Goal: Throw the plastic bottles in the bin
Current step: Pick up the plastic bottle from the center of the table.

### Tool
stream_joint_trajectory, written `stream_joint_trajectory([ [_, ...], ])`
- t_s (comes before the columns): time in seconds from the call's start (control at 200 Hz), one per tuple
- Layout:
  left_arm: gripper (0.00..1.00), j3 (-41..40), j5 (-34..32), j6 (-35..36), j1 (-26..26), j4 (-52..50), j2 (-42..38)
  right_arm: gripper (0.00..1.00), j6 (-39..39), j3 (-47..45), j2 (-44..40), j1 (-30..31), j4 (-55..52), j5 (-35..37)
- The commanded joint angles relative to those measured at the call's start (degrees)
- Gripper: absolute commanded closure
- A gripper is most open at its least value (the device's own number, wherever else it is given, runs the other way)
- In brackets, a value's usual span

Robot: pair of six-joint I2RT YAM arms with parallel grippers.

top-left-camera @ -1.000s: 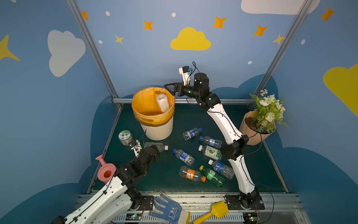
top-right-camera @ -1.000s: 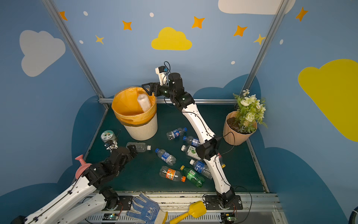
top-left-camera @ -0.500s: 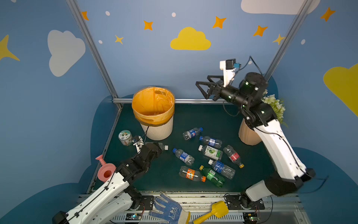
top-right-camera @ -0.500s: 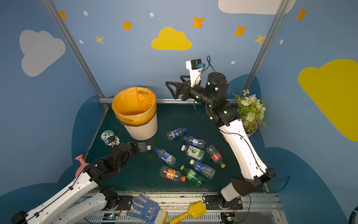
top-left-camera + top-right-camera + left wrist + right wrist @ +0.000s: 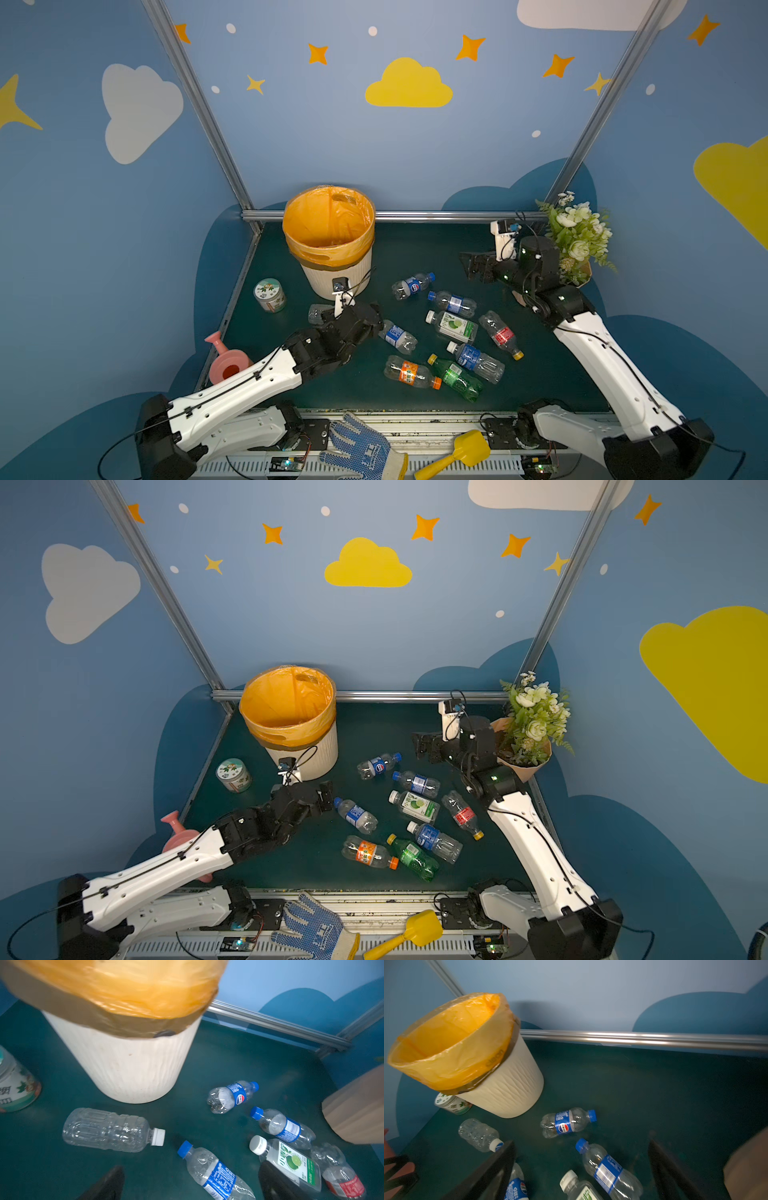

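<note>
Left gripper (image 5: 351, 312) and right gripper (image 5: 472, 266) gape empty; 9 plastic bottles (image 5: 453, 326) lie beside the bin (image 5: 317, 276).

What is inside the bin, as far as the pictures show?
In both top views only the orange bag lining the bin shows inside; no bottle is visible. The bottom is covered by the near wall, so its contents cannot be seen.

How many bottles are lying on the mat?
9. Clear bottle by the bin; blue-label bottle right of it; Pepsi bottle, blue-cap bottle, lime bottle, red-label bottle, white-cap blue bottle, orange-label bottle, green bottle clustered mid-table. Any inside the bin are hidden.
</note>
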Motion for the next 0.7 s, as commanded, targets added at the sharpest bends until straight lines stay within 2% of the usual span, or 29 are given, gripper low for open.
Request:
stream_joint_trajectory([
  [0.0,0.00,2.9,-0.6,9.4,-2.4,4.2,3.1,0.03,2.8,-3.3,-5.9,-3.0,0.1,3.1],
  [0.21,0.00,9.4,4.3,22.8,-6.6,6.8,11.8,0.03,8.3,-11.8,-11.5,-12.8,-2.6,1.3],
  [0.365,0.00,13.6,5.7,25.2,-7.5,5.7,17.2,0.03,10.1,-14.7,-12.8,-18.3,-6.3,-3.4],
  [0.526,0.00,13.5,2.9,20.6,-7.4,6.9,18.5,0.05,4.2,-13.7,-9.0,-18.0,-12.9,-10.2],
  [0.696,0.00,12.1,2.9,21.2,-7.3,8.3,18.0,0.06,-1.7,-9.4,-2.0,-13.4,-21.2,-7.9],
])
